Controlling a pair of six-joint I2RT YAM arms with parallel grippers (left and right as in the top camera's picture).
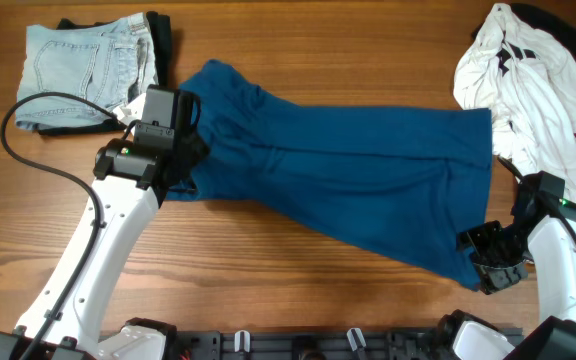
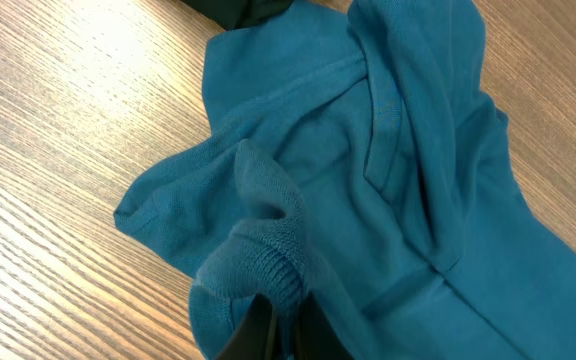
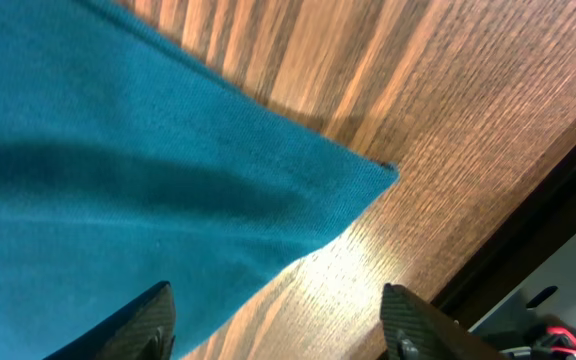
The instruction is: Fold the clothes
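Jaws, left gripper: clamped on ribbed cuff of blue garment, cloth bunched there.
Jaws, right gripper: wide apart, 1 finger over cloth, 1 over bare table; hem corner lies between, not pinched.
Blue garment: spread mid-table between the 2 arms.
Shorts: far left, on dark cloth, near blue garment.
White garment: far right, crumpled, touching blue edge.

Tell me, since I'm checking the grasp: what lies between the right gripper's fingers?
In the right wrist view, the open right gripper straddles an edge of the blue garment, with bare wooden table filling the rest.
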